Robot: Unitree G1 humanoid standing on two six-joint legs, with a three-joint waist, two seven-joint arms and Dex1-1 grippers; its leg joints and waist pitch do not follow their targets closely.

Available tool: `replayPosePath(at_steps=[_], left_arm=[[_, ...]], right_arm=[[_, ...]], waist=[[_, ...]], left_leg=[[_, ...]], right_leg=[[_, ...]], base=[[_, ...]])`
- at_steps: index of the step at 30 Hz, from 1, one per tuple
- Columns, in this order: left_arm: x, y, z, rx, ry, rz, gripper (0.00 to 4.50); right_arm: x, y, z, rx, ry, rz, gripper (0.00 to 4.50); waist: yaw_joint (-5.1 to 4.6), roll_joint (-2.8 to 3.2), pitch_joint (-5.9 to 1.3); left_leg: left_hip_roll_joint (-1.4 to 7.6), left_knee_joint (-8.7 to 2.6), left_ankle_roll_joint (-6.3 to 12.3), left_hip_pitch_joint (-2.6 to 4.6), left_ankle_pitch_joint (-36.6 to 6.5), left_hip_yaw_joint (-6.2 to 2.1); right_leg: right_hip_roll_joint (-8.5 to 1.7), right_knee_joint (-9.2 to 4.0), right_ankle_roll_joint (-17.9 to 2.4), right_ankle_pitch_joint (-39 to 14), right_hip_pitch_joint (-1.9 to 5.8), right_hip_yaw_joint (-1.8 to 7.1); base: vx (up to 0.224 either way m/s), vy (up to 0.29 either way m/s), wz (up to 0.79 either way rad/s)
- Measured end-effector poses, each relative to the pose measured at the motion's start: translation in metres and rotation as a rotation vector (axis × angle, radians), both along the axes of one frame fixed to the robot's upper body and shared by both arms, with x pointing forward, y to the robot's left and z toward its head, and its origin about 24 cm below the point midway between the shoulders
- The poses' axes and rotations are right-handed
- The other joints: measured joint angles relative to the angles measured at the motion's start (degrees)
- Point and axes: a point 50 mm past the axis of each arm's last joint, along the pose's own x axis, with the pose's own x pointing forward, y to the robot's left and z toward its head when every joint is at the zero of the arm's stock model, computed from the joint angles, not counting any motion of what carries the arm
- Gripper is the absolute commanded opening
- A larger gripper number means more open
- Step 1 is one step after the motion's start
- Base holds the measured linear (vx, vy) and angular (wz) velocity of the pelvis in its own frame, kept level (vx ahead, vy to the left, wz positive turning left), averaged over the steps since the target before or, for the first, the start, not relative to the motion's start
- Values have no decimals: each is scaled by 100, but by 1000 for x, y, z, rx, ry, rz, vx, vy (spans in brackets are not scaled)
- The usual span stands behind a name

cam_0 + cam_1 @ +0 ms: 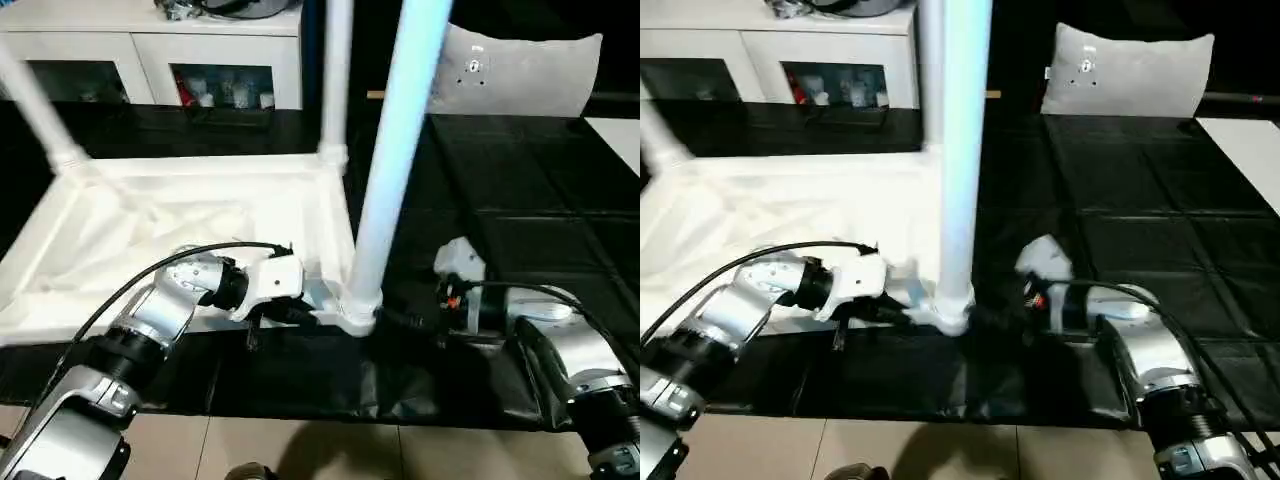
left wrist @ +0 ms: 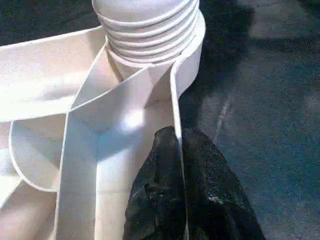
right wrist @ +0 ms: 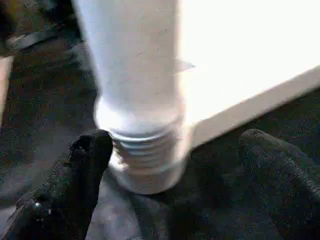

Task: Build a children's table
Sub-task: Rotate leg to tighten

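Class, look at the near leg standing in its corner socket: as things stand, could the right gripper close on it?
Probably yes: the right gripper is open with the near leg just beyond its fingertips, nothing blocking.

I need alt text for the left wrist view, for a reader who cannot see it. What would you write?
The left gripper is shut on the thin side wall of the upturned white tabletop, one black finger on each side. Just beyond, a white leg with a ribbed end sits in the round corner socket. A dark mat lies beside the tabletop.
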Motion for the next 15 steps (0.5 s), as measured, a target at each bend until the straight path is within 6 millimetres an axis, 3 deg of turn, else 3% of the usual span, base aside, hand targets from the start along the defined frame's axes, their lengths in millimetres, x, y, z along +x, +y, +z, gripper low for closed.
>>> replayPosePath(at_steps=[5, 15], left_arm=[[0, -3, -1, 8, 0, -42, 0], [0, -5, -1, 5, -4, -75, 0]], right_arm=[[-1, 11, -4, -3, 25, 69, 445], [7, 19, 0, 18, 21, 79, 364]], waist=[[17, 1, 0], [51, 3, -2]], left_leg=[[3, 6, -1, 5, 1, 3], [4, 11, -1, 5, 1, 6]], right_leg=[[-1, 3, -7, 7, 5, 1], [-2, 5, -12, 12, 12, 0]], base=[[0, 0, 0], [0, 0, 0]])
